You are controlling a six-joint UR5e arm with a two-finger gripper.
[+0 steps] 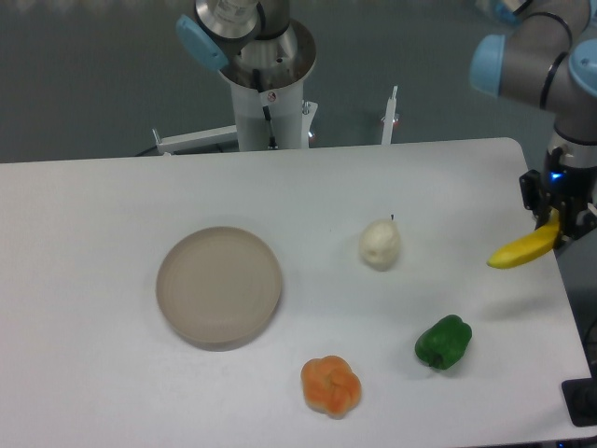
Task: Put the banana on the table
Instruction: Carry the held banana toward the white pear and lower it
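Camera view, from above the front edge: the gripper point(557, 220) hung at the right edge of the frame, over the right side of the white table point(112, 205), with its jaws closed on the banana point(524, 250). The banana was clamped at its upper right end (the tip itself was hidden between the fingers), and the rest of its yellow body stuck out down and to the left of the jaws, tilted, its free end pointing toward the middle of the picture. The banana was held clear of the tabletop.

Left of the banana, near the centre of the frame, stood a pale cream pear point(380, 244). Below it, toward the lower right, lay a green pepper point(443, 342), and further left along the bottom an orange lobed fruit point(330, 385). A round beige plate point(219, 287) sat left of centre, well apart from the fruit. The arm's base column point(266, 84) rose behind the table at the top of the frame.
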